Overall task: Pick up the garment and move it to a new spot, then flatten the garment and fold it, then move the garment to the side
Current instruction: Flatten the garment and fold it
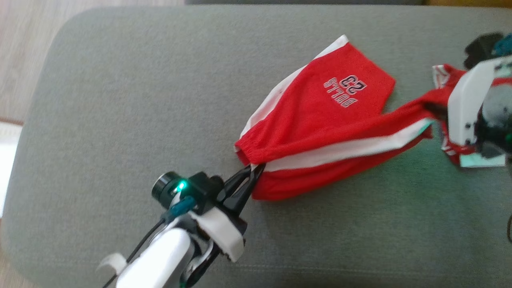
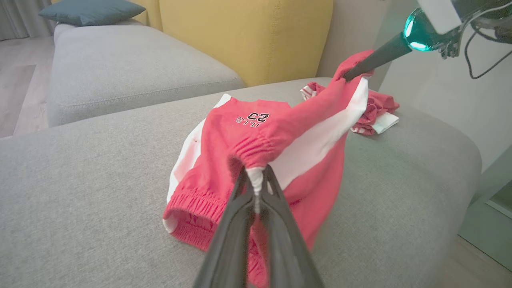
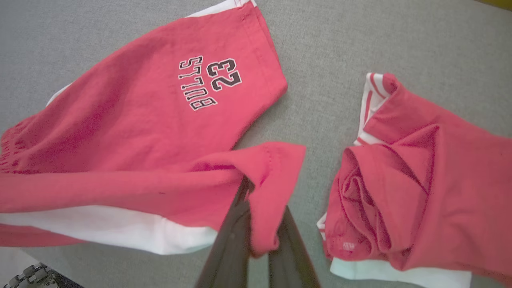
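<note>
both jaws clenched on red shorts, print "bulls 23", red garment beside

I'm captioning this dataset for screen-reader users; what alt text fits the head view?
Red Bulls 23 shorts with a white side stripe are stretched over a grey cushion, the left gripper pinching the waistband and the right gripper a leg hem. Another red garment lies at far right.

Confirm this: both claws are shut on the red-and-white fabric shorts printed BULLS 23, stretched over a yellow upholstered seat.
The seat colour is wrong. The left claw and right claw are shut on the red-and-white fabric shorts printed BULLS 23, stretched over a grey upholstered seat, as the head view shows. The yellow cushion in the left wrist view stands behind it.
</note>
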Robot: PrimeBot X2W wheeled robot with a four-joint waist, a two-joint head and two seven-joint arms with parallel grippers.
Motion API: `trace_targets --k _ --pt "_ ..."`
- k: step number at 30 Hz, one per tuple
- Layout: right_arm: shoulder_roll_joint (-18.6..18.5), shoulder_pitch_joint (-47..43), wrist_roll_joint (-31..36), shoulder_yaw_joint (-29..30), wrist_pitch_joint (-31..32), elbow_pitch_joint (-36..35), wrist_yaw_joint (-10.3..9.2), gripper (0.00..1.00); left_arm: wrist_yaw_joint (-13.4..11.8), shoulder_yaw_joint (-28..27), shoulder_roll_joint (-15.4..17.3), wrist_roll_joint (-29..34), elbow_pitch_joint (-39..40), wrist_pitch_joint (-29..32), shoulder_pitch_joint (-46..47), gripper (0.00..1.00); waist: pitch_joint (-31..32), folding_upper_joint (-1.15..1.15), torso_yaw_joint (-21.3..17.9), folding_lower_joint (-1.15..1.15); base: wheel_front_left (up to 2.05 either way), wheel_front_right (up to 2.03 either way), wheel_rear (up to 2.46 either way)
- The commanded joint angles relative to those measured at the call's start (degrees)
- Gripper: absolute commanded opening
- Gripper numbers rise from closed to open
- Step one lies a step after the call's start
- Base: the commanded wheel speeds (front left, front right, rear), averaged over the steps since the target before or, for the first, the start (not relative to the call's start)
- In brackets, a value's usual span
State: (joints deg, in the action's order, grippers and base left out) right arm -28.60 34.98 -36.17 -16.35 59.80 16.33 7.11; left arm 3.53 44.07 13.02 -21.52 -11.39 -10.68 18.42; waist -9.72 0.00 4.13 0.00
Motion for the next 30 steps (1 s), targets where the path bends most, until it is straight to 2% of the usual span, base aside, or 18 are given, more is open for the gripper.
trace_targets --k 1,13,22,30 --pt "-0.21 2.93 1.04 0.54 0.82 -1.04 0.37 0.0 0.22 -2.02 -0.14 -0.42 1.01 -0.6 3.43 0.0 -1.68 0.0 1.61 0.0 0.0 0.0 0.0" --pt "0.76 16.72 7.45 0.15 3.58 7.11 0.37 0.0 1.9 -1.44 -5.75 -0.58 -7.17 -2.83 12.91 0.0 -9.7 0.0 7.44 0.0 0.0 0.0 0.0" --pt "-0.6 22.79 8.58 -5.79 2.4 11.31 0.37 0.0 2.73 -0.67 -8.33 -0.03 -13.13 -4.1 17.91 0.0 -13.09 0.0 9.78 0.0 0.0 0.0 0.0" --pt "-2.17 26.17 7.78 -9.83 -0.51 13.71 0.37 0.0 2.97 -1.49 -9.42 -0.1 -14.03 -4.29 18.87 0.0 -14.26 0.0 10.99 0.0 0.0 0.0 0.0"
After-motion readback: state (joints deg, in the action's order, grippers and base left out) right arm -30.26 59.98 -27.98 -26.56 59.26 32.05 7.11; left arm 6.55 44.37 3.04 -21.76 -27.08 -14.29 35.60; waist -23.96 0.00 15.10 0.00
